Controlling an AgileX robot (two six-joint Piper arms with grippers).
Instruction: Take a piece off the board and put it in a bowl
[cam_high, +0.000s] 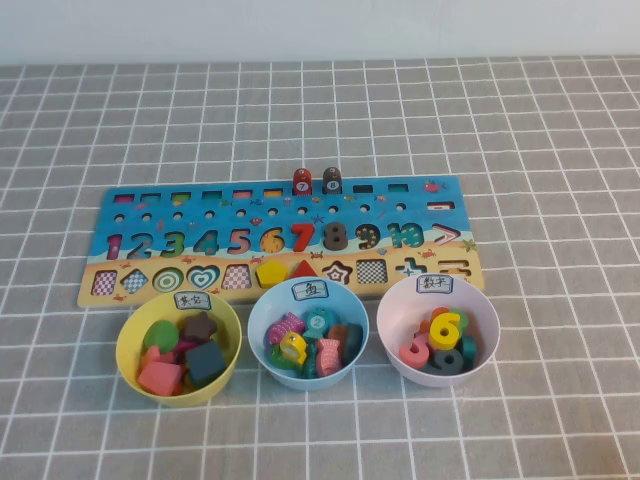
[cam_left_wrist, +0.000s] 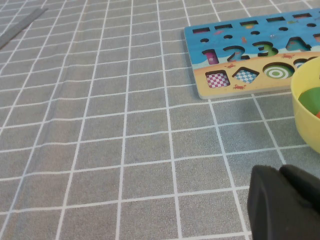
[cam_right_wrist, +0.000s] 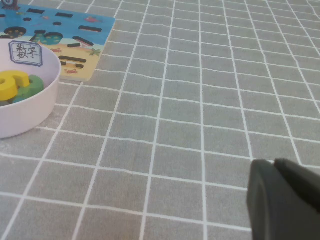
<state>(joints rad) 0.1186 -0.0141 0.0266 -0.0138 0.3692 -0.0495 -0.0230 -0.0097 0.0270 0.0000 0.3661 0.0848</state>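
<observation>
The dark grey-brown numeral 8 (cam_high: 335, 236) sits in its slot on the long blue and sandy board (cam_high: 290, 212), right of the red 7 (cam_high: 302, 236). The pale pink bowl (cam_high: 437, 378) stands in front of the board's right end and holds several number pieces. It also shows in the right wrist view (cam_right_wrist: 25, 117), beside the board's corner (cam_right_wrist: 75, 25). Neither arm shows in the high view. My left gripper (cam_left_wrist: 281, 168) is shut and empty over the cloth near the board's left end (cam_left_wrist: 250, 50). My right gripper (cam_right_wrist: 274, 161) is shut and empty over the cloth, right of the pink bowl.
A yellow bowl (cam_high: 180, 395) and a light blue bowl (cam_high: 308, 378), both holding pieces, stand in front of the board. The yellow bowl's rim shows in the left wrist view (cam_left_wrist: 305, 115). Two small pegs (cam_high: 316, 181) stand at the board's far edge. A grey checked cloth covers the table.
</observation>
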